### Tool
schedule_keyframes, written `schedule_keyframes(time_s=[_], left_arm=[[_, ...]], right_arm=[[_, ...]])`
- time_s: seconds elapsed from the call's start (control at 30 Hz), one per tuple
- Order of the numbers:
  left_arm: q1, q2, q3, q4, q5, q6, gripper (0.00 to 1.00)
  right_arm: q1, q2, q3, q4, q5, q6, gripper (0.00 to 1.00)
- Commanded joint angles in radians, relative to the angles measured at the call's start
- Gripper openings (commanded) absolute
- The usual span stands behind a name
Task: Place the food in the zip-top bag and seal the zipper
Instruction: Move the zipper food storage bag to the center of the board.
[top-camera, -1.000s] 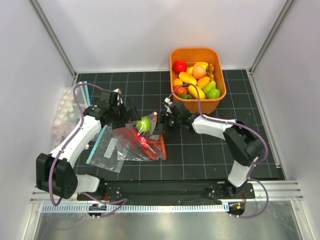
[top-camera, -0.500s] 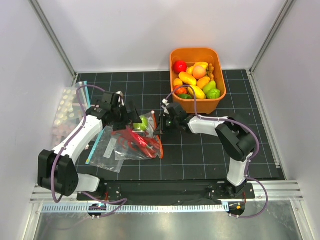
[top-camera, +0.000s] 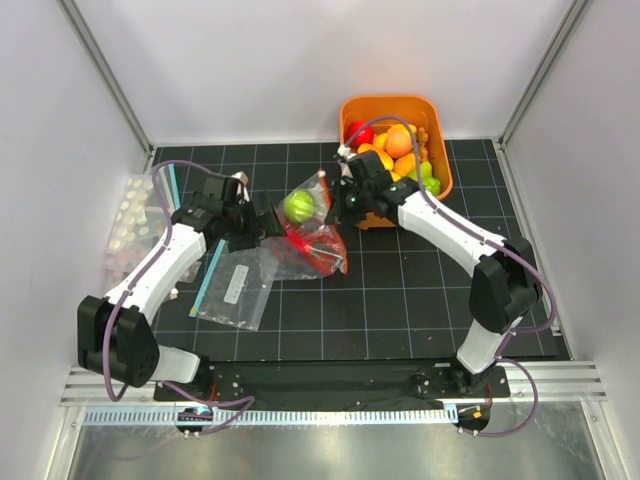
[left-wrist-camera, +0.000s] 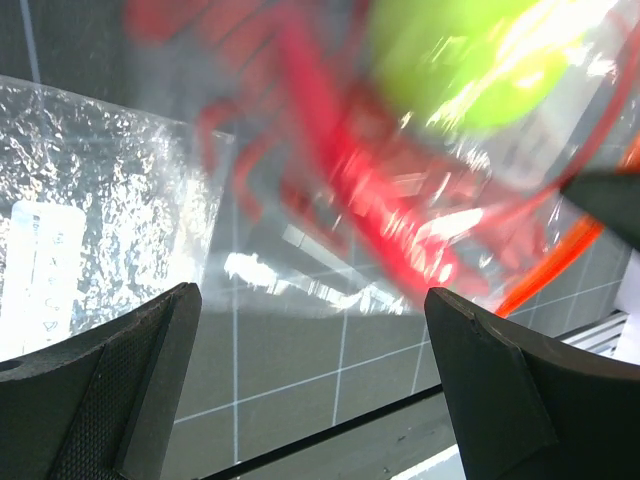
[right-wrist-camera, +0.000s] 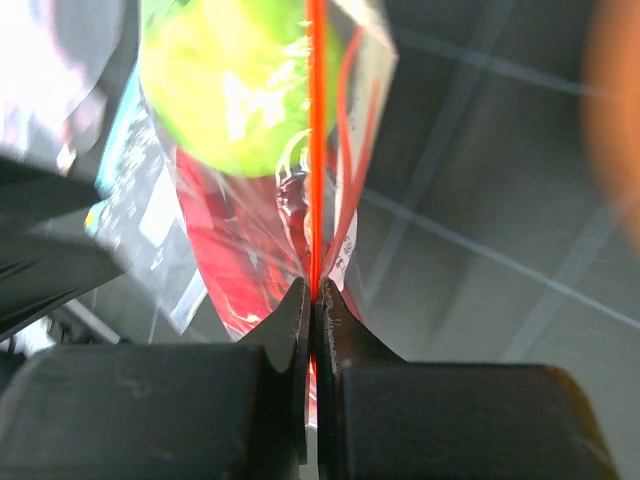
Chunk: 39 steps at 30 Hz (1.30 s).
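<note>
The right gripper (right-wrist-camera: 313, 295) is pressed together on the zipper (right-wrist-camera: 314, 150) of one zip-top bag (top-camera: 310, 235), in the middle of the worktop (top-camera: 400, 300). Inside this bag are one red lobster (top-camera: 318, 245) and one green fruit (top-camera: 298, 207). The left gripper (top-camera: 268, 222) has its fingers wide apart, just left of the bag, holding nothing. One flat bag (top-camera: 232, 290) lies near left. One orange basket (top-camera: 395, 103) of toy produce (top-camera: 400, 142) stands far right.

Top external view: fixed high over the near edge of the table (top-camera: 400, 310), facing down and forward, distant, with the zip-top bag (top-camera: 305, 235) left of centre. Left wrist view: close at the bag's left side, facing across it, blurred. Right wrist view: nearest, sighting along the bag's mouth edge. All three views share the bag.
</note>
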Motion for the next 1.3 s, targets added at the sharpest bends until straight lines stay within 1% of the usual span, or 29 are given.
schedule_keyframes(time_s=[0.0, 0.07, 0.2, 0.27, 0.37, 0.6, 0.77, 0.83, 0.93, 0.97, 1.03, 1.13, 1.17, 1.2, 1.27], left_arm=[[0.005, 0.003, 0.063, 0.027, 0.027, 0.011, 0.98], [0.007, 0.005, 0.076, 0.023, 0.031, 0.014, 0.98], [0.005, 0.017, 0.08, 0.02, 0.031, 0.024, 0.98], [0.005, 0.02, 0.077, 0.016, 0.034, 0.026, 0.98], [0.005, 0.014, 0.071, 0.015, 0.035, 0.026, 0.98], [0.005, 0.009, 0.064, 0.013, 0.038, 0.024, 0.98], [0.005, 0.006, 0.074, 0.013, 0.04, 0.029, 0.98], [0.005, 0.008, 0.079, 0.009, 0.038, 0.031, 0.99], [0.005, 0.009, 0.08, 0.007, 0.038, 0.031, 0.99], [0.005, 0.008, 0.08, 0.007, 0.041, 0.031, 0.98], [0.005, 0.011, 0.08, 0.007, 0.044, 0.029, 0.98], [0.005, 0.006, 0.08, 0.007, 0.041, 0.031, 0.99], [0.005, 0.003, 0.08, 0.007, 0.034, 0.031, 0.99], [0.005, 0.0, 0.082, 0.004, 0.029, 0.029, 0.99], [0.007, -0.001, 0.09, -0.002, 0.024, 0.024, 1.0]], right_arm=[[-0.068, -0.027, 0.076, -0.138, 0.05, -0.024, 0.01], [-0.086, -0.027, 0.111, -0.149, 0.066, -0.024, 0.01], [-0.115, 0.024, 0.206, -0.236, 0.111, -0.042, 0.01], [-0.123, 0.059, 0.262, -0.267, 0.139, -0.059, 0.06], [-0.143, 0.081, 0.332, -0.308, 0.16, -0.081, 0.07], [-0.186, 0.151, 0.53, -0.394, 0.134, -0.107, 0.07], [-0.206, 0.183, 0.619, -0.426, 0.088, -0.096, 0.07], [-0.215, 0.188, 0.645, -0.434, 0.064, -0.075, 0.1], [-0.247, 0.191, 0.625, -0.431, 0.039, -0.056, 0.34], [-0.256, 0.203, 0.619, -0.445, 0.039, -0.053, 0.38], [-0.283, 0.216, 0.605, -0.466, 0.036, -0.042, 0.41], [-0.298, 0.19, 0.558, -0.471, 0.033, -0.038, 0.57], [-0.3, 0.141, 0.536, -0.433, 0.033, -0.041, 0.65], [-0.3, 0.109, 0.476, -0.405, 0.028, -0.044, 0.69], [-0.298, 0.038, 0.409, -0.323, 0.03, -0.056, 0.77]])
